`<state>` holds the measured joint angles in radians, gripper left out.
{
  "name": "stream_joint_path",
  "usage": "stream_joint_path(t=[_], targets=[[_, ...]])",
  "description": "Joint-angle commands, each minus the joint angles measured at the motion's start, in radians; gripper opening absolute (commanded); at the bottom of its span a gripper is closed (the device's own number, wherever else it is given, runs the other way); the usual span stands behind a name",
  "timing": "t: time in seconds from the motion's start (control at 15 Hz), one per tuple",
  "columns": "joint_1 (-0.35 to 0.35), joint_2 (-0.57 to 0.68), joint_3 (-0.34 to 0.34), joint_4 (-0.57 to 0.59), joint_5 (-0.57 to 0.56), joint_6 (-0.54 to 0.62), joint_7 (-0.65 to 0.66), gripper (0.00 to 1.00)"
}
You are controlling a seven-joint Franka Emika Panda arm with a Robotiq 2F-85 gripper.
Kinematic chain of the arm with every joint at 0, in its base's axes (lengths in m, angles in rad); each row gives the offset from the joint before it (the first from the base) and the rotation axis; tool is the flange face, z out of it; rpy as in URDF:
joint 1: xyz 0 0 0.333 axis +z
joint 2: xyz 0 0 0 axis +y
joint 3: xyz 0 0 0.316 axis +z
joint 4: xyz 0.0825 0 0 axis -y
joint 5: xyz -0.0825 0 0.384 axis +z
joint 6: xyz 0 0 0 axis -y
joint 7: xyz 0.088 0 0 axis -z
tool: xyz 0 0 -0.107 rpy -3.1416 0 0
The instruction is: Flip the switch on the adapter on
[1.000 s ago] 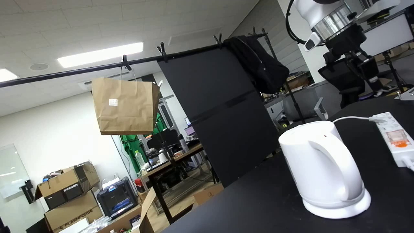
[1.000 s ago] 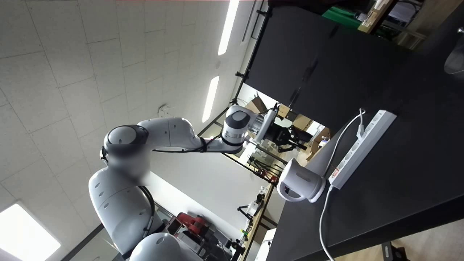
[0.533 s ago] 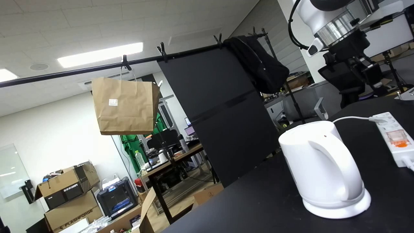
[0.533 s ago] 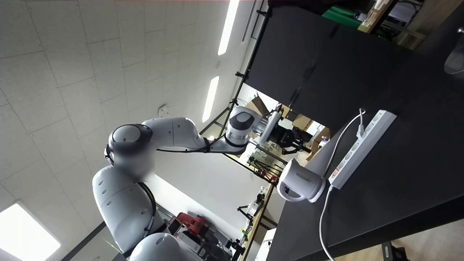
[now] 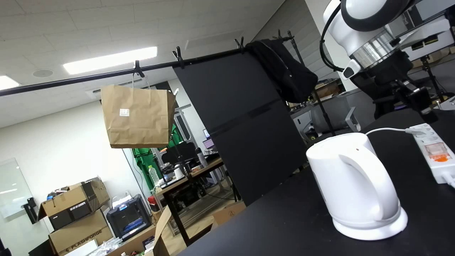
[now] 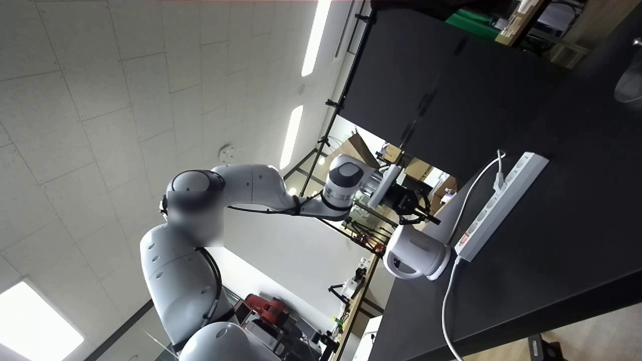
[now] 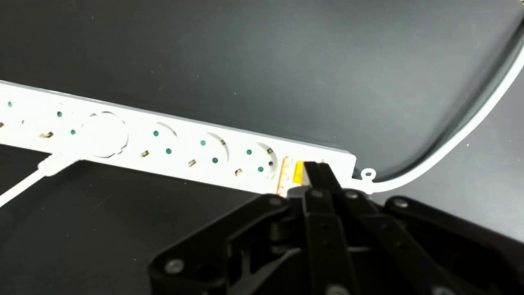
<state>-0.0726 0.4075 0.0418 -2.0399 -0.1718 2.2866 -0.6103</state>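
Note:
The adapter, a long white power strip (image 7: 233,141), lies on the black table. It also shows in both exterior views (image 5: 427,142) (image 6: 494,213). Its switch, a small orange rocker (image 7: 298,172) near one end, is partly covered by my fingertips in the wrist view. The switch also shows in both exterior views (image 5: 439,153) (image 6: 465,239). My gripper (image 7: 317,164) is shut, its two fingers side by side with nothing between them. In an exterior view the gripper (image 6: 434,219) hangs above the table, apart from the strip and close by the kettle's top.
A white kettle (image 5: 355,188) stands beside the strip's switch end, also in an exterior view (image 6: 414,245). A white plug (image 7: 104,135) sits in one socket. The strip's thick cable (image 7: 500,92) curves away from the switch end.
My gripper has moved down towards the table and closer to the strip, with the arm reaching further out. It stays shut. The strip and kettle have not moved.

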Motion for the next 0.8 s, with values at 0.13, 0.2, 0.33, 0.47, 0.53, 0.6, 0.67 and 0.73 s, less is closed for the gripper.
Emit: stream_joint_path(t=[0.13,0.2,0.33,0.47,0.53,0.6,0.67,0.73], targets=[[-0.001,0.044,0.011,0.021,-0.002,-0.003,0.001,0.0],[-0.001,0.055,0.013,0.025,-0.003,-0.003,0.002,0.01],[-0.001,0.059,0.013,0.025,-0.003,-0.003,0.002,0.01],[-0.001,0.059,0.013,0.025,-0.003,-0.003,0.002,0.01],[-0.001,0.059,0.013,0.025,-0.003,-0.003,0.002,0.01],[-0.001,0.059,0.013,0.025,-0.003,-0.003,0.002,0.01],[-0.001,0.059,0.013,0.025,-0.003,-0.003,0.002,0.01],[0.006,0.075,0.009,0.038,-0.01,-0.012,0.017,0.0]])
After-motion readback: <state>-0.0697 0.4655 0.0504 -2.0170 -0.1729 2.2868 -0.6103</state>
